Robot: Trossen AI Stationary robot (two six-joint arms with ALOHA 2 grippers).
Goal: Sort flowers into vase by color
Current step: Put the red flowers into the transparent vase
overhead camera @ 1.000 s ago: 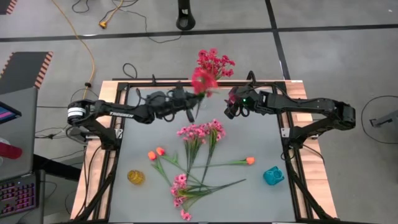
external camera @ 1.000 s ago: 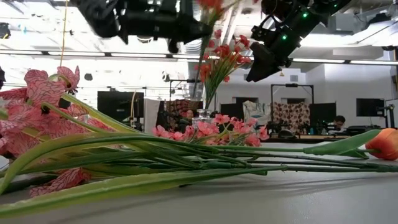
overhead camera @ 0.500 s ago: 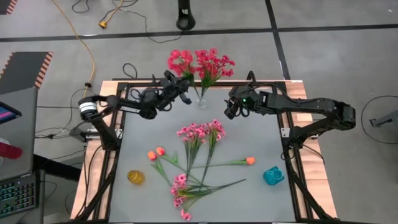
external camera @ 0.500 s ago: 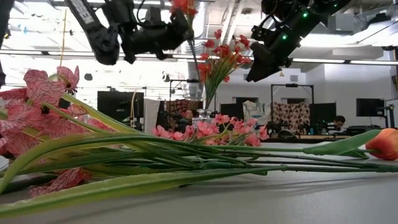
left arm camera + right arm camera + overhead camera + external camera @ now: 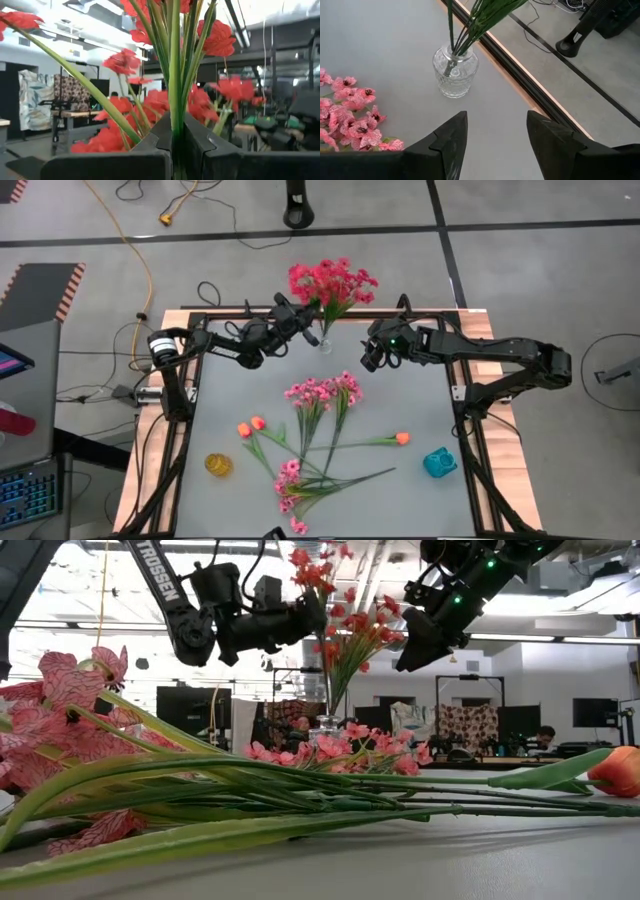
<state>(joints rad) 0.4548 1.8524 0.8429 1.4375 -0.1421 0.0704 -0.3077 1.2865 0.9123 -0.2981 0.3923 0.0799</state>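
**Left gripper holds red spray at the vase**

Taking the glass vase (image 5: pixel 323 342) at the table's (image 5: pixel 420 410) far edge as the landmark: to its left, the left gripper (image 5: pixel 297 323) is clamped tight on the green stem of a red spray (image 5: pixel 306 280), whose blooms sit just left of the red bunch (image 5: pixel 343 283) already standing in the vase. In the left wrist view the stem runs up between the closed fingers (image 5: pixel 150 150), with red blooms all around. From the low view, the gripper hangs above the table, level with the bunch's blooms.

In front of the vase, pink sprays (image 5: pixel 322 392) lie flat on the table. Farther front and to the left lie two orange buds (image 5: pixel 250 425), a small yellow vase (image 5: pixel 218 465) and more pink sprays (image 5: pixel 290 480) near the front edge. One orange bud (image 5: pixel 402 438) lies front-right, with a teal vase (image 5: pixel 439 463) beyond it.

Right of the glass vase, the right gripper (image 5: pixel 370 356) hovers above the table with its fingers (image 5: pixel 451 140) half open, holding nothing; its camera looks down on the vase and its stems.
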